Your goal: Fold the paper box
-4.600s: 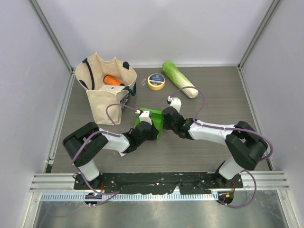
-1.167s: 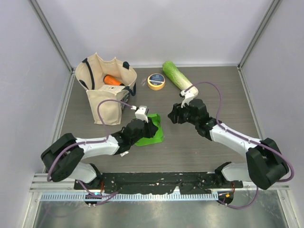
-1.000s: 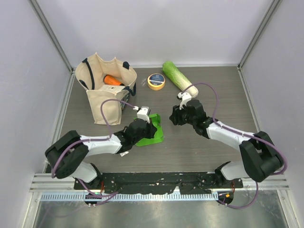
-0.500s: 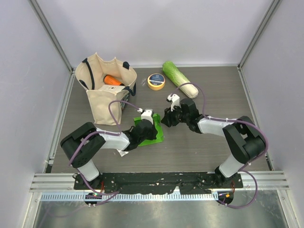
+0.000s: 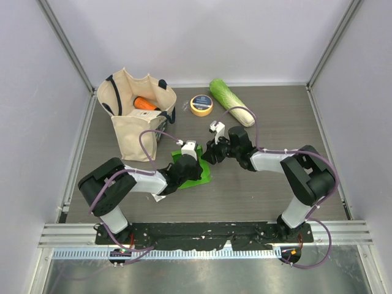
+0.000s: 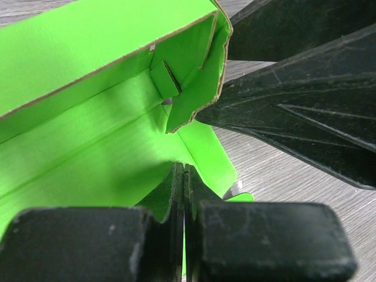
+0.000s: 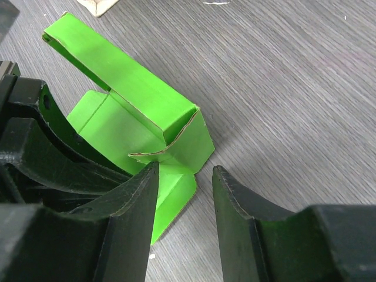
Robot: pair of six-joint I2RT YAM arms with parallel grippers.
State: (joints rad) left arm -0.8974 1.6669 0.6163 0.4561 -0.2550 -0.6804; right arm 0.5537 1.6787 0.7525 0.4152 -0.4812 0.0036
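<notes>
Left gripper (image 6: 184,188): the fingers are pressed together, seemingly pinching the floor panel of the paper box (image 6: 88,141), though the seam is too dark for us to be sure.
Right gripper (image 7: 185,173): the fingers are apart and empty, tips straddling the box's near corner, one tip over the low flap.
End flap (image 7: 191,141): it stands loose and bowed outward, just ahead of the right tips.
Box position: half-raised on the table (image 7: 294,88), between the two grippers.
Long axis: it runs away from the right fingers toward the left arm.
Nearer arm: the left anchors; the right is free at the open end.
Coming move: we judge the right fingers must press that flap inward along the axis.
</notes>
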